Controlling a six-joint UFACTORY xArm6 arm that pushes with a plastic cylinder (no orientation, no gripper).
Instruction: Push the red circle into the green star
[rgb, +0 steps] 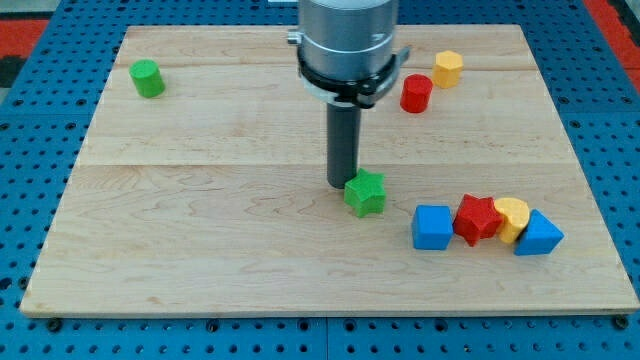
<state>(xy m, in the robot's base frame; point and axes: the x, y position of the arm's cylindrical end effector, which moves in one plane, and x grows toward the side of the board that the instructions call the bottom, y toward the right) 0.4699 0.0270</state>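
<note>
The arm is ending in a dark rod with no fingers to open or close, and its tip is sitting right beside the green star, on the star's left. The arm's top is getting cut off by the view's top. The red circle is waiting well apart, up and right of the star. A blue cube is sitting near the star's right.

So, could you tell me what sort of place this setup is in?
Probably a robotics lab bench: a wooden board lies on a blue perforated mounting surface, and small blocks like the green star and red circle sit near my tip.
</note>
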